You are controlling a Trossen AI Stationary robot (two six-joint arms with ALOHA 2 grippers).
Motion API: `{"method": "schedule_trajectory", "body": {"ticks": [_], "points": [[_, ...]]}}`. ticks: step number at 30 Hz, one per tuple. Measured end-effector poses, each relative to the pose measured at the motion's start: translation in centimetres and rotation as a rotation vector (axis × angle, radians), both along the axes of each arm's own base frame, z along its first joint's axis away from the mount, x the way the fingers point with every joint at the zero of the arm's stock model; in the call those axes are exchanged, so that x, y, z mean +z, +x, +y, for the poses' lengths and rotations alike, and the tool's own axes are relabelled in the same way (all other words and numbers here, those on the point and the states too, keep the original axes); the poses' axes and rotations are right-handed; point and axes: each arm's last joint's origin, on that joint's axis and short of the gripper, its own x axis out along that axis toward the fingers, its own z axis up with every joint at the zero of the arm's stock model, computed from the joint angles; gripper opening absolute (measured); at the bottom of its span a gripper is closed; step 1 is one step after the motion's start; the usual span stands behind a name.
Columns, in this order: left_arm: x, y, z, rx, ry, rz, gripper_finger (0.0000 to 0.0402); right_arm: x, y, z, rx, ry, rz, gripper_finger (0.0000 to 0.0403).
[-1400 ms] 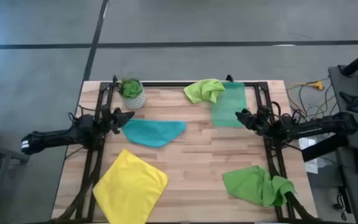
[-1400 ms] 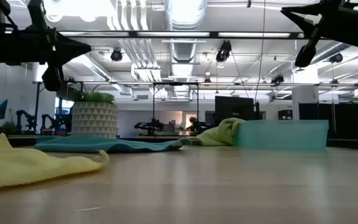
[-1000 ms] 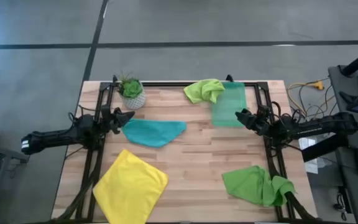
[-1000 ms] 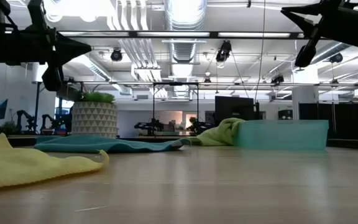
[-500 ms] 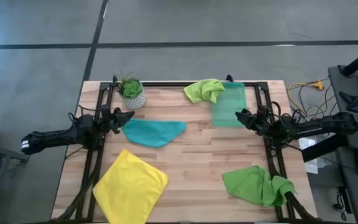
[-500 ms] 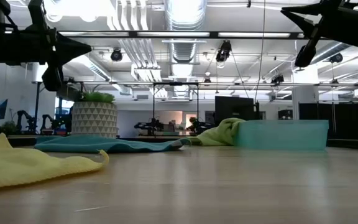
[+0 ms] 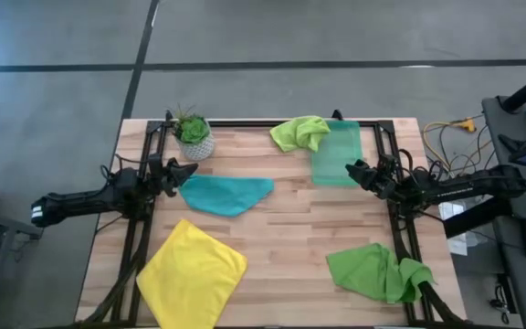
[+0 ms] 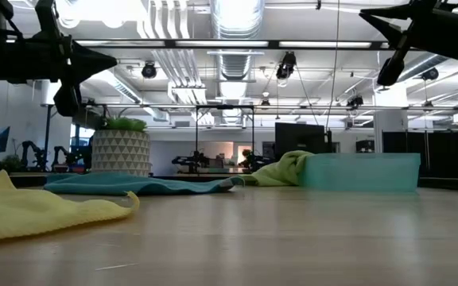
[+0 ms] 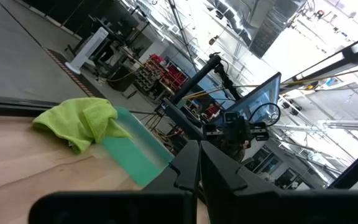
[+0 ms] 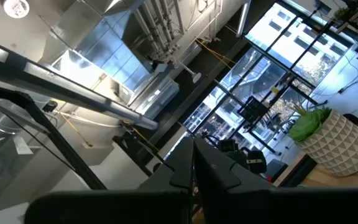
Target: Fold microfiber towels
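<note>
On the wood-plank surface (image 7: 281, 228), soft towels lie loose: teal towel (image 7: 226, 194) at center, yellow towel (image 7: 192, 274) flat at 7 o'clock, crumpled lime towels at 12 (image 7: 299, 132) and 5 o'clock (image 7: 375, 271). Left end effector (image 7: 188, 171) at 9 o'clock and right end effector (image 7: 352, 171) at 3 o'clock hover fully closed, empty.

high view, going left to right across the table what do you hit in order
left gripper → yellow towel → potted plant → teal towel → lime green towel at the far edge → green bin → right gripper → crumpled lime green towel near the front
</note>
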Motion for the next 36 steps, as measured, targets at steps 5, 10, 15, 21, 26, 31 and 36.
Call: {"method": "schedule_trajectory", "body": {"ticks": [5,10,15,21,26,31,36], "points": [[0.00,0.00,0.00,0.001,0.000,0.000,0.0000,0.00,0.00,0.00,0.000,0.000,0.000,0.0009],[0.00,0.00,0.00,0.001,0.000,0.000,0.0000,0.00,0.00,0.00,0.000,0.000,0.000,0.0009],[0.00,0.00,0.01,0.002,0.000,0.000,0.0000,0.00,0.00,0.00,0.000,0.000,0.000,0.0009],[0.00,-0.01,0.02,0.007,-0.001,0.000,0.0000,0.00,0.00,0.00,0.000,0.000,0.000,0.0009],[0.00,-0.01,0.02,0.007,-0.001,0.000,0.0000,0.00,0.00,0.00,0.000,0.000,0.000,0.0009],[0.00,-0.01,0.02,0.012,0.037,0.016,0.0000,0.01,-0.01,0.00,0.000,0.001,-0.001,0.0009],[0.00,0.00,0.01,0.045,0.269,0.110,0.0000,0.03,-0.01,0.00,0.037,0.069,-0.021,0.0009]]}}
